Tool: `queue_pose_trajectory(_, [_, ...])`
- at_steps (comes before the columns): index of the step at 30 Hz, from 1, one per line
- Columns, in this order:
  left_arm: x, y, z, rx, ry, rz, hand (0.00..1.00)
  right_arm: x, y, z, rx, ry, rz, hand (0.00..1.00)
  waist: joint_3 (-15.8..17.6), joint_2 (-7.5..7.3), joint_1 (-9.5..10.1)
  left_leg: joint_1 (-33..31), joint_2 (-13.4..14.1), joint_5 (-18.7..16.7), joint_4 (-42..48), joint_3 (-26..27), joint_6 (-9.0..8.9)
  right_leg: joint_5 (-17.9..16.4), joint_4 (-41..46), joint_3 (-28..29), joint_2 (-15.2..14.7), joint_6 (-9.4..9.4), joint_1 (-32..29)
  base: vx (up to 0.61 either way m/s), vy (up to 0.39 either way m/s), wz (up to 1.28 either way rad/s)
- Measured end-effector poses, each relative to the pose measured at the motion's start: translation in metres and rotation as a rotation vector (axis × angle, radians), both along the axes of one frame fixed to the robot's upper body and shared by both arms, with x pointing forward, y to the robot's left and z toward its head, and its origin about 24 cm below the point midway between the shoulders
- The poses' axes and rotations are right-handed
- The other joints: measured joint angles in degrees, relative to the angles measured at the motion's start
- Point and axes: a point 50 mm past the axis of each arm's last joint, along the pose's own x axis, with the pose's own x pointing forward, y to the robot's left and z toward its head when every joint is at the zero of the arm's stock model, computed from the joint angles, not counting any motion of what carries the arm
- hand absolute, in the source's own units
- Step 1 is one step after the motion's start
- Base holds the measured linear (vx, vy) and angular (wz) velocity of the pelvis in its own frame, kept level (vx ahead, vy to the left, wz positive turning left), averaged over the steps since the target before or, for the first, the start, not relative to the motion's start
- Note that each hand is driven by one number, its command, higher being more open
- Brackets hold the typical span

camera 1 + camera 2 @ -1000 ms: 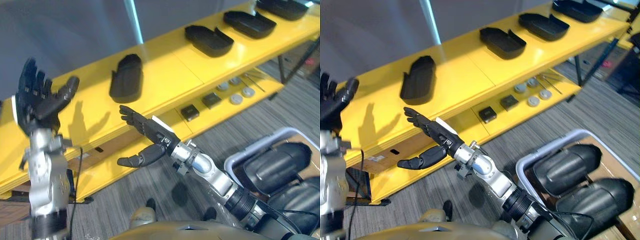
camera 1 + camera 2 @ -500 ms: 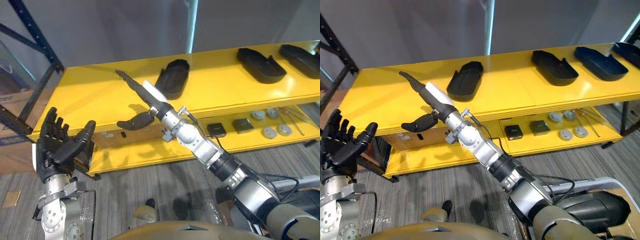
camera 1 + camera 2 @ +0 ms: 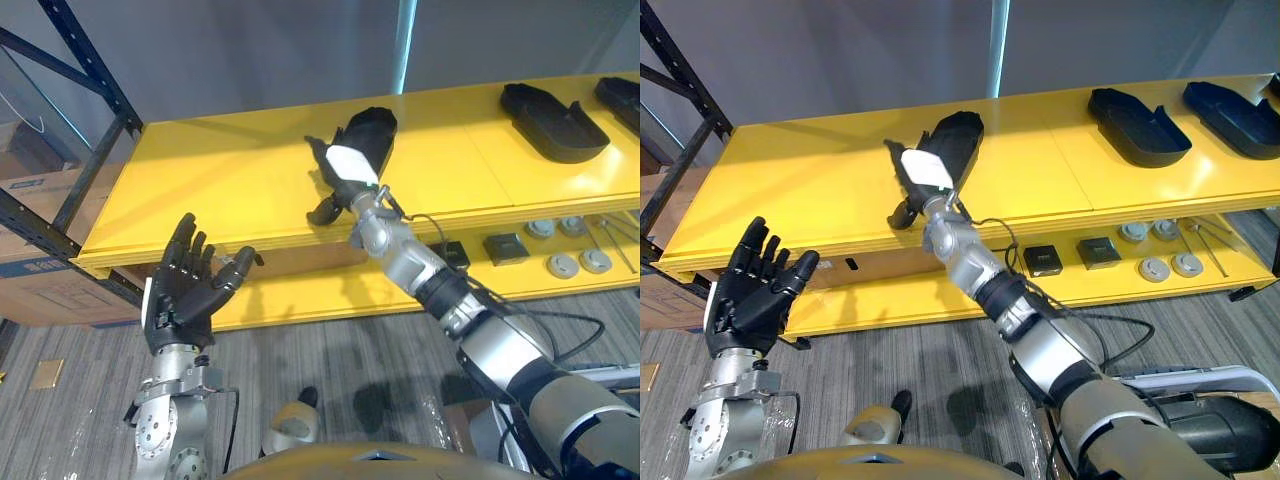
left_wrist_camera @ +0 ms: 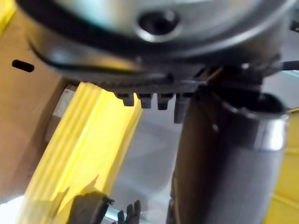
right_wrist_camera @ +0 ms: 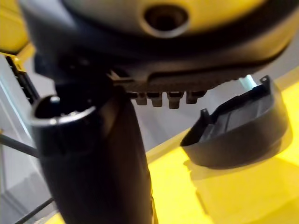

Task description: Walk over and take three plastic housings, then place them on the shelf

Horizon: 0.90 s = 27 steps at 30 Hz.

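- A long yellow shelf [image 3: 230, 170] runs across the scene from 9 o'clock to 3 o'clock, with a flat top deck and a lower deck beneath it.
- A black housing [image 3: 372, 130] lies on the top deck at about 12 o'clock.
- A second housing [image 3: 550, 112] and a third housing [image 3: 622, 95] lie on the same deck toward 2 o'clock, well apart from the first.
- The right hand [image 3: 342, 175] is stretched out over the top deck, just beside the black housing at that housing's 7 o'clock end.
- Its fingers are straight and close together, pointing toward 11 o'clock, and the thumb hangs down below them. They hold nothing.
- In the right wrist view the black housing [image 5: 238, 135] sits on the yellow deck past the fingers, not within them.
- The left hand [image 3: 190, 290] is raised at 8 o'clock, in front of the shelf's front edge. Its palm faces inward, and its fingers are spread and empty.
- On the lower deck, toward 4 o'clock, lie small black boxes [image 3: 505, 247] and round discs [image 3: 560, 265].
- A dark rack post [image 3: 95, 75] slants up at 10 o'clock, at the shelf's end.
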Motion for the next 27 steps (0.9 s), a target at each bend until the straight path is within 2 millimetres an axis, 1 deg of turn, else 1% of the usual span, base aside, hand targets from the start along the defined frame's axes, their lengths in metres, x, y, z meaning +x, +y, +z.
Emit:
queue_pose_trajectory(4, [0.004, -0.009, 0.000, -0.018, -0.007, -0.035, 1.00, 0.006, -0.003, 0.019, -0.008, -0.079, -0.031, 1.00, 1.5, -0.19, -0.02, -0.2, 0.0, -0.1, 0.0, 0.0, 0.04, 0.0, 0.0, -0.1, 0.0, 0.02, -0.1, 0.00, 0.000, 0.00])
queue_pose_trajectory(8, [0.011, -0.015, 0.005, -0.028, -0.038, -0.056, 1.00, 0.009, -0.002, 0.030, -0.007, -0.105, -0.025, 1.00, 2.3, -1.07, -0.02, -1.2, 0.0, -0.1, 0.2, 0.0, 0.05, -0.1, 0.0, 0.0, 0.1, 0.07, -1.1, 0.00, 0.000, 0.00])
queue_pose_trajectory(9, [0.014, -0.017, 0.007, -0.029, -0.050, -0.061, 1.00, 0.010, -0.003, 0.034, -0.012, -0.112, -0.027, 1.00, 3.1, -1.23, -0.01, -1.3, 0.0, -0.1, 0.3, 0.0, 0.06, 0.0, 0.0, 0.1, 0.0, 0.08, -1.2, 0.00, 0.000, 0.00])
queue_pose_trajectory(13, [0.020, -0.019, 0.012, -0.031, -0.074, -0.072, 1.00, 0.015, -0.010, 0.039, -0.055, -0.083, -0.058, 1.00, 4.6, -2.28, -0.01, -2.1, 0.0, -0.6, 1.3, 0.1, 0.18, -0.1, 0.3, 0.5, 0.0, 0.07, -1.7, 0.00, 0.003, -0.01])
queue_pose_trajectory(15, [0.023, -0.019, 0.014, -0.027, -0.084, -0.074, 1.00, 0.022, -0.014, 0.049, -0.084, -0.072, -0.093, 1.00, 6.1, -2.31, -0.08, -2.1, 0.1, -1.0, 2.1, 0.3, 0.24, -0.1, 0.6, 1.1, 0.0, -0.01, -1.8, -0.01, 0.015, -0.09])
queue_pose_trajectory(19, [0.026, -0.021, 0.016, -0.026, -0.098, -0.082, 1.00, 0.029, -0.018, 0.063, -0.123, -0.037, -0.122, 1.00, 7.0, -2.41, -0.20, -2.1, 0.1, -1.1, 2.2, 0.4, 0.27, -0.1, 0.9, 1.3, -0.1, -0.03, -1.8, -0.01, 0.002, -0.01])
queue_pose_trajectory(20, [0.025, -0.021, 0.016, -0.026, -0.096, -0.081, 1.00, 0.029, -0.018, 0.066, -0.138, -0.025, -0.120, 0.00, 7.2, -2.54, -0.13, -2.1, 0.1, -1.1, 2.2, 0.4, 0.27, -0.1, 1.0, 1.3, -0.1, -0.05, -1.8, 0.00, 0.000, 0.00])
queue_pose_trajectory(23, [0.025, -0.020, 0.016, -0.010, -0.092, -0.078, 1.00, 0.031, -0.019, 0.072, -0.150, 0.005, -0.110, 0.00, 7.7, -3.26, -0.03, -2.1, 0.1, -1.1, 2.3, 0.4, 0.27, -0.1, 1.1, 1.3, -0.1, -0.08, -1.9, 0.00, 0.000, 0.00])
queue_pose_trajectory(27, [0.025, -0.020, 0.016, 0.017, -0.090, -0.078, 1.00, 0.031, -0.017, 0.073, -0.161, 0.057, -0.082, 0.00, 8.0, -3.89, -0.19, -2.1, 0.1, -1.1, 2.3, 1.0, 0.31, -0.1, 1.2, 1.7, -0.1, -0.07, -2.2, -0.01, 0.008, -0.06])
